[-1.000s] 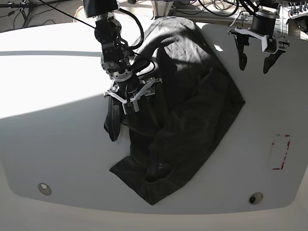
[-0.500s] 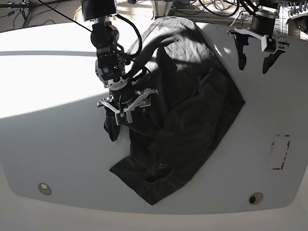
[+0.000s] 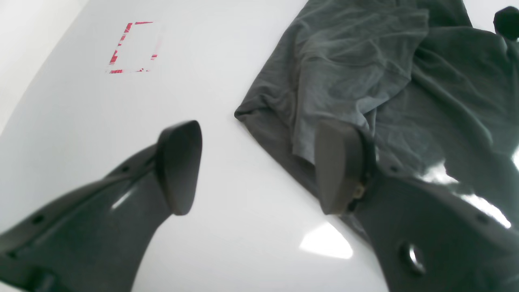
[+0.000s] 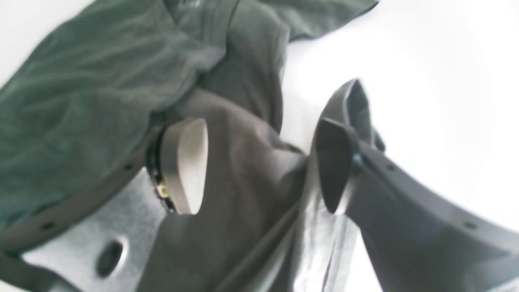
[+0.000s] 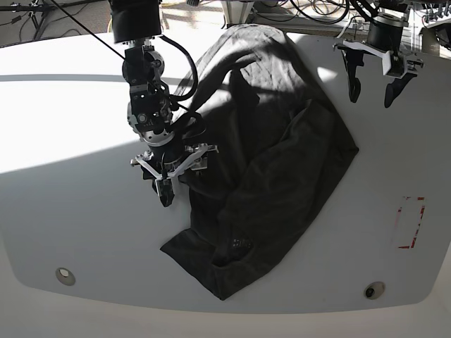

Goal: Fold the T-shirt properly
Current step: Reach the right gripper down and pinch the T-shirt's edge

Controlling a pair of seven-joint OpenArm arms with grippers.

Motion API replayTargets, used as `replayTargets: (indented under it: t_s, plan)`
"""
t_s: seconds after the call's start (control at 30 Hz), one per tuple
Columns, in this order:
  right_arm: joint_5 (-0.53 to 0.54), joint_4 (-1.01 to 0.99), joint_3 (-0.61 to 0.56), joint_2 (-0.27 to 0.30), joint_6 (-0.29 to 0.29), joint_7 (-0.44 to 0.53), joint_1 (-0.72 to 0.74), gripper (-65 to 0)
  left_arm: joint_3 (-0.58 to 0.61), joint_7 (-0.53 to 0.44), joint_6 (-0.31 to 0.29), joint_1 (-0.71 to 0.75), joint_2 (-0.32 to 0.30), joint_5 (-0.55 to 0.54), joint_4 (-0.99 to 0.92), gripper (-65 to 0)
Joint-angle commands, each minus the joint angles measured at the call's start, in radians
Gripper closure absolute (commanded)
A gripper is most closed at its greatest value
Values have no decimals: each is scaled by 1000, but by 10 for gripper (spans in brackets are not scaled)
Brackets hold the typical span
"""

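The T-shirt (image 5: 282, 162) is a dark charcoal cloth lying crumpled across the middle of the white table (image 5: 77, 211), with a small pale print (image 5: 239, 244) near its front end. My right gripper (image 5: 175, 179) hangs over the shirt's left edge. In the right wrist view its jaws (image 4: 259, 166) stand open, and a fold of the T-shirt (image 4: 247, 178) lies between and under the fingers. My left gripper (image 5: 372, 93) is open above the table at the back right. In the left wrist view (image 3: 257, 170), one finger (image 3: 336, 170) is over the shirt's edge (image 3: 284, 134).
A red tape rectangle (image 5: 410, 223) marks the table at the right; it also shows in the left wrist view (image 3: 134, 48). Two round holes (image 5: 65, 275) (image 5: 374, 289) sit near the front edge. Cables and stands crowd the back behind the table.
My right gripper has moved left and a little toward the front, to the shirt's left edge. The left arm has not moved.
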Motion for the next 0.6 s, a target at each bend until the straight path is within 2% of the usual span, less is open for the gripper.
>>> replayTargets:
  t_s: [0.0, 0.27, 0.57]
  plan:
    - [-2, -3, -4, 12, 1, 26, 37, -405, -4, -32, 1, 9, -3, -4, 20, -409]
    - [-36, -23, -47, 19, -15, 13, 47, -404, -4, -32, 1, 7, -6, -3, 16, -411]
    - [-34, -99, -18, 11, 4, 31, 81, -402, -2, -28, 0, 8, -7, -4, 16, -411]
